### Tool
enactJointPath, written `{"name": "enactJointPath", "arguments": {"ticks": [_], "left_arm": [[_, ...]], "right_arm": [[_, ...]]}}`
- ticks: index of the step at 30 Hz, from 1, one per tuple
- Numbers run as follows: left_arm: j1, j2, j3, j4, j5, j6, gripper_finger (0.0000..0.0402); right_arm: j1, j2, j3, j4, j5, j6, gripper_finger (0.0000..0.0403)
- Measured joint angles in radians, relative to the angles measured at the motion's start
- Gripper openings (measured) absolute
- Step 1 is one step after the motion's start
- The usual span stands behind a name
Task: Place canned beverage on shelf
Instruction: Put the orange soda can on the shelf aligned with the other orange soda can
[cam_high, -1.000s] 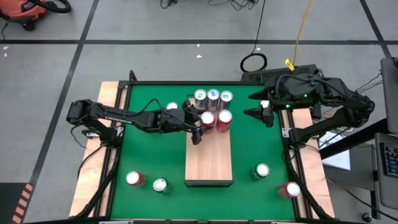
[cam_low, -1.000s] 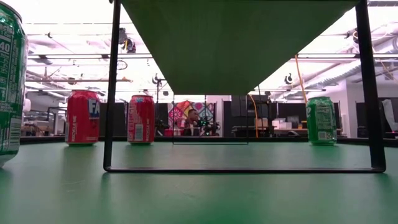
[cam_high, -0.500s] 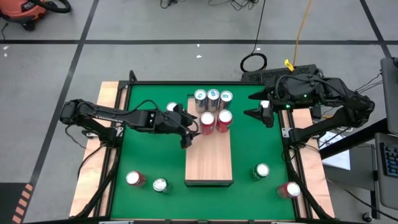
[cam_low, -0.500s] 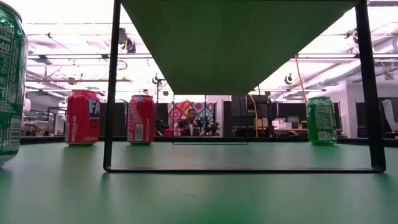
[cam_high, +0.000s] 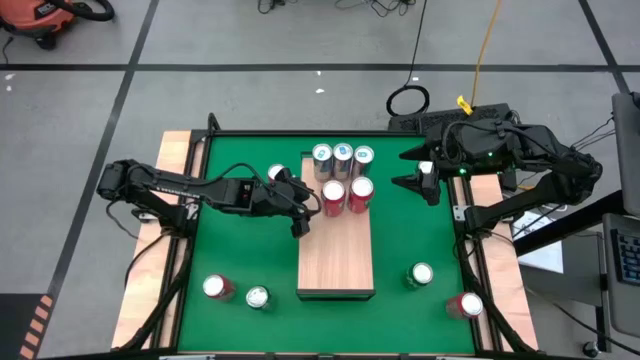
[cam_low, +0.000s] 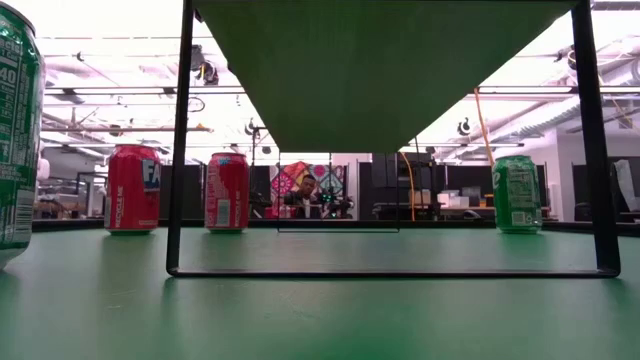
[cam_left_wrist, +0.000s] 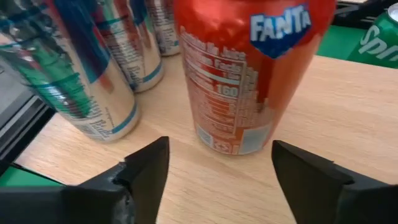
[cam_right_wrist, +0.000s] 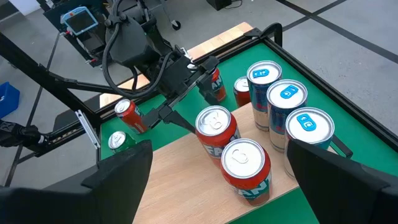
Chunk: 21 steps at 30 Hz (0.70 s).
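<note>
The pale wooden shelf (cam_high: 336, 255) stands mid-table on a black wire frame (cam_low: 180, 150). At its far end stand three silver-and-blue cans (cam_high: 343, 155) and, in front of them, two red cans (cam_high: 347, 192). My left gripper (cam_high: 305, 210) is open and empty, level with the left red Fanta can (cam_left_wrist: 249, 68). That can stands upright on the shelf just ahead of the gripper's fingers. My right gripper (cam_high: 418, 183) is open and empty over the table's far right part.
A red can (cam_high: 277, 172) stands on the green table left of the shelf, beside my left arm. A red can (cam_high: 214, 288) and a green can (cam_high: 258, 297) stand near left. A green can (cam_high: 421, 274) and a red can (cam_high: 469, 305) stand near right.
My left gripper has drawn back from the left red can toward the table's left edge. The can stays upright on the shelf.
</note>
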Motion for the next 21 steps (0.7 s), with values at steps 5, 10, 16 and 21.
{"name": "enactJointPath", "arguments": {"ticks": [5, 10, 16, 21], "left_arm": [[0.001, 0.000, 0.000, 0.002, -0.006, 0.008, 0.0221], [0.001, 0.014, 0.000, 0.036, -0.008, 0.009, 0.0181], [0.001, 0.022, 0.000, 0.043, -0.025, 0.009, 0.0155], [0.001, 0.020, 0.000, 0.053, -0.035, 0.008, 0.0146]], "right_arm": [[0.000, 0.000, 0.000, 0.000, 0.000, 0.000, 0.0365], [0.000, 0.000, 0.000, 0.000, 0.000, 0.000, 0.0365], [0.000, 0.000, 0.000, 0.000, 0.001, 0.000, 0.0365], [0.000, 0.000, 0.000, 0.000, 0.001, 0.000, 0.0365]]}}
